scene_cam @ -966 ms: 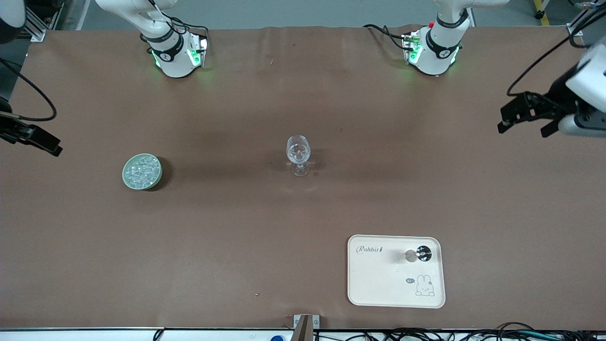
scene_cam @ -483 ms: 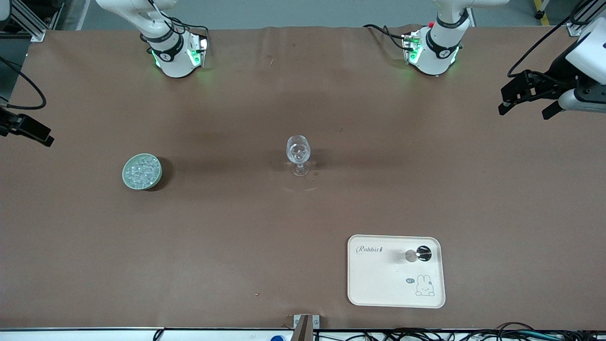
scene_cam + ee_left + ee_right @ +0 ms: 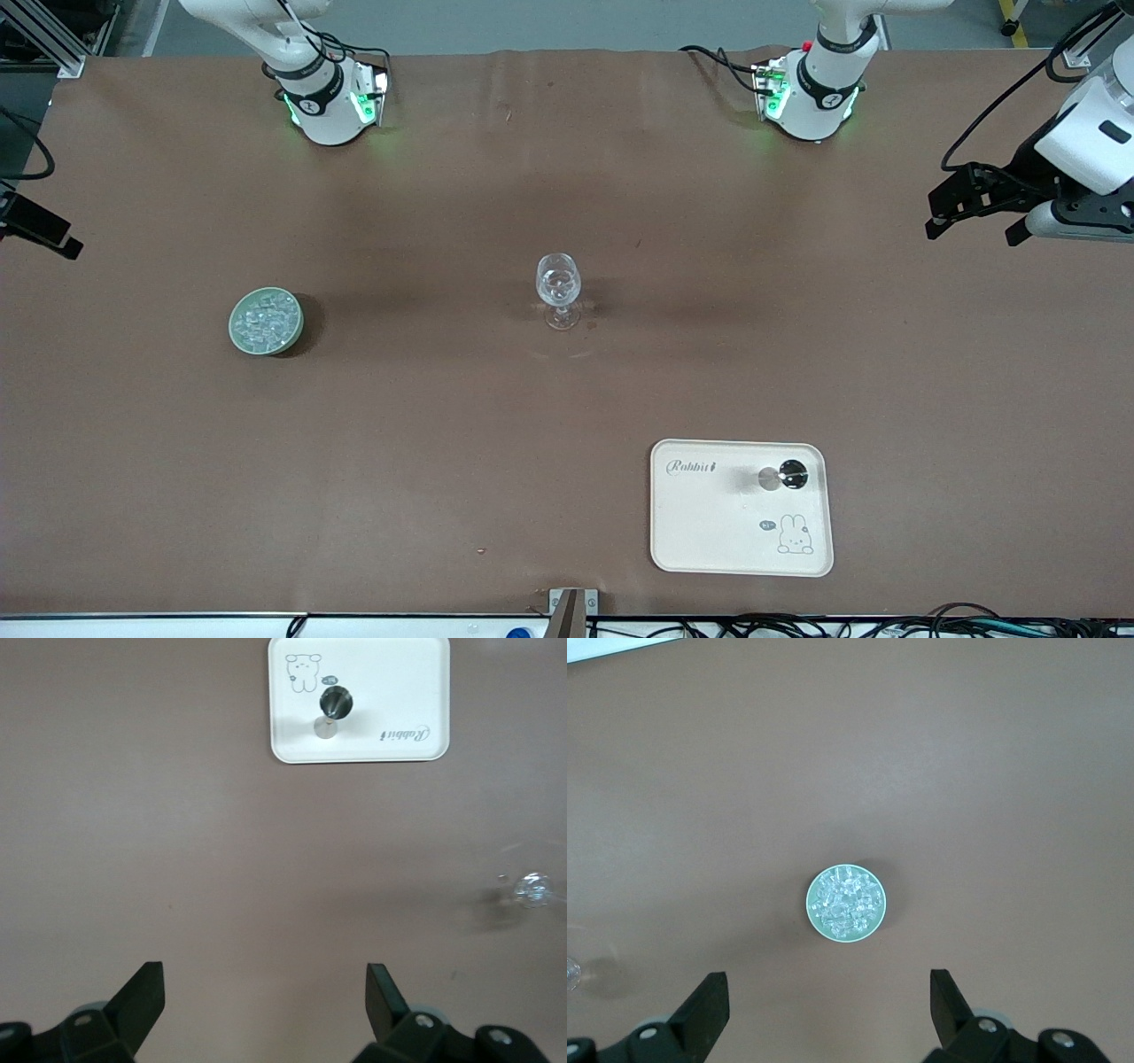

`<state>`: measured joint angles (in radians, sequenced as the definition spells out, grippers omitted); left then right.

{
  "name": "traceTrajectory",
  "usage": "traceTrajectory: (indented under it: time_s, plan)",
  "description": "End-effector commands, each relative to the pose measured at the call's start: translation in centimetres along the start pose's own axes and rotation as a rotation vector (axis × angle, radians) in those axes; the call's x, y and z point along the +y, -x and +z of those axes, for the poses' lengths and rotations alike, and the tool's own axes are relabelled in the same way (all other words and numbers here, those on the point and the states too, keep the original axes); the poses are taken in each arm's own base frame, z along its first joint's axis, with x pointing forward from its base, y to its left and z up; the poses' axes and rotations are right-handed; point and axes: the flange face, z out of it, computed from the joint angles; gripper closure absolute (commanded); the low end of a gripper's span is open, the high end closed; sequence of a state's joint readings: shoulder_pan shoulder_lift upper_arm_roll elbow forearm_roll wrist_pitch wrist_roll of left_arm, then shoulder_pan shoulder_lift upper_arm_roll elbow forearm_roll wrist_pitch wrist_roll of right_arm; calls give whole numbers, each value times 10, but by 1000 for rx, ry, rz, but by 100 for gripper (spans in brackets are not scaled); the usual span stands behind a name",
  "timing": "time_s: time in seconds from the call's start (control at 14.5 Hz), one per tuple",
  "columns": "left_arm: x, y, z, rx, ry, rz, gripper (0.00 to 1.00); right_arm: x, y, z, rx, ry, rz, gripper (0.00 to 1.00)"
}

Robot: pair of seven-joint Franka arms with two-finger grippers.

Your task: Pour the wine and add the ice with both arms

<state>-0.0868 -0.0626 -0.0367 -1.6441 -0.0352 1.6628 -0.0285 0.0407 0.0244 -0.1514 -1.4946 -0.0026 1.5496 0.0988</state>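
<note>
**Both grippers high and empty at the table's ends**

From my station I see the left gripper (image 3: pixel 974 213) hanging over the left arm's end of the table (image 3: pixel 567 399), fingers spread wide with nothing between them. In its wrist view the two fingertips (image 3: pixel 146 988) frame bare brown cloth; the cream tray (image 3: pixel 390 673) with its small black-and-silver stopper (image 3: pixel 335 704) lies well apart from them, and the stemmed glass (image 3: pixel 534 889) sits off to one side.

The right gripper (image 3: pixel 40 232) is over the right arm's end, only partly in the front view. Its wrist camera shows the jaws equally wide and empty.

The ice (image 3: pixel 847 902) is heaped in the pale green dish (image 3: pixel 814 920), well apart from the right gripper's fingertips (image 3: pixel 713 992) and lined up roughly midway between them. In the front view the dish (image 3: pixel 237 332) rests toward the right arm's end, well apart from the glass (image 3: pixel 558 288) at mid-table. The tray (image 3: pixel 700 532) lies nearer the front camera than the glass.
</note>
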Motion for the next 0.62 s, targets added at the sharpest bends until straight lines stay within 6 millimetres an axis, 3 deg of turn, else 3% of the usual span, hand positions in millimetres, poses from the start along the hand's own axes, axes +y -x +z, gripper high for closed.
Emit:
traceTrajectory:
  time_s: [0.0, 0.07, 0.55]
  plan:
    - [3, 2, -3, 13, -25, 24, 0, 4, 6, 3, 7, -26, -4, 0]
    - [3, 2, -3, 13, -24, 16, 0, -3, 6, 3, 14, -27, -16, 0]
    - [8, 1, 0, 0, -11, -16, 0, 1, 5, 4, 11, -26, -8, 0]
